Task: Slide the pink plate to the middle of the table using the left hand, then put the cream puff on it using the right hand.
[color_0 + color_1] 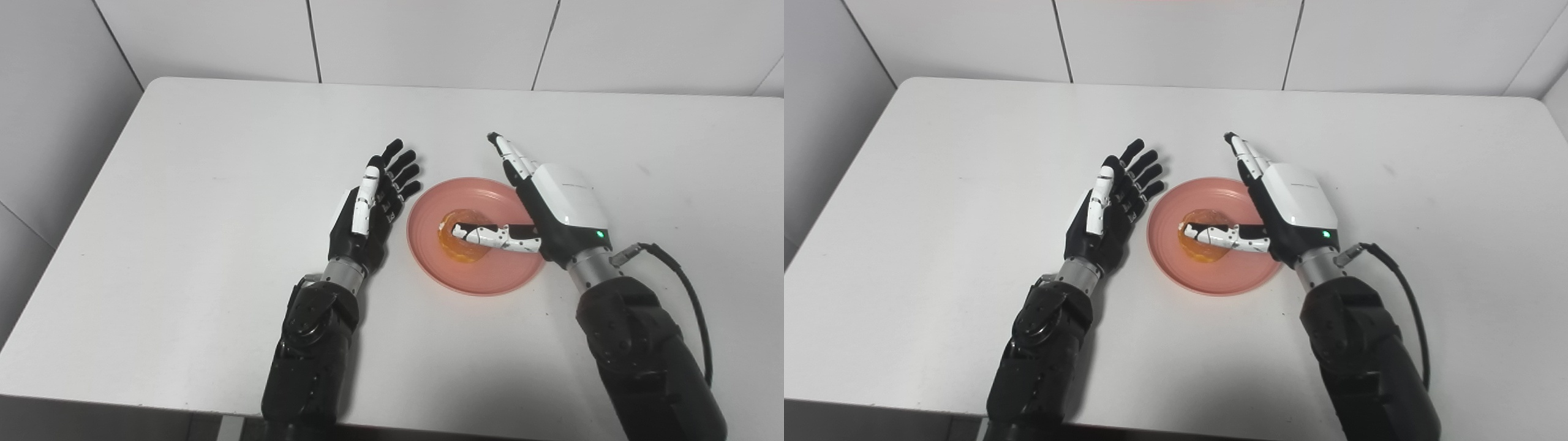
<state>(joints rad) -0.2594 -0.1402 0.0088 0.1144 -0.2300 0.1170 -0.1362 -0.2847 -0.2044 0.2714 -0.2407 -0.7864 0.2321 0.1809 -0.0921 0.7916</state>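
Left eye view
Table point(184, 245): white, w/ tiled wall behind.
Pink plate point(484, 275): flat on table, about mid-table, between the two hands.
Cream puff point(459, 245): golden-brown, glossy, lying on plate, a bit left of plate centre.
Left hand point(370, 214): palm up/inward, fingers spread & straight, holding nothing; just beside plate's left rim, can't tell if touching.
Right hand point(551, 208): over plate's right side, white back facing up, fingers extended away twd far edge, not curled; grasping nothing. Thumb reaches sideways across the puff's top; contact vs. just above, can't tell.
Cable point(686, 294): black, loops from right wrist down along forearm.

Right eye view
Plate point(1213, 275): same spot, near mid-table, puff point(1200, 248) on it.
L hand point(1108, 211): loose, fingers apart, empty, near plate's left rim w/ thin gap of table seen.
R hand point(1292, 208): released, fingers straight, thumb over puff; green light lit near wrist.
Both forearms: come in from bottom edge, resting low over table.
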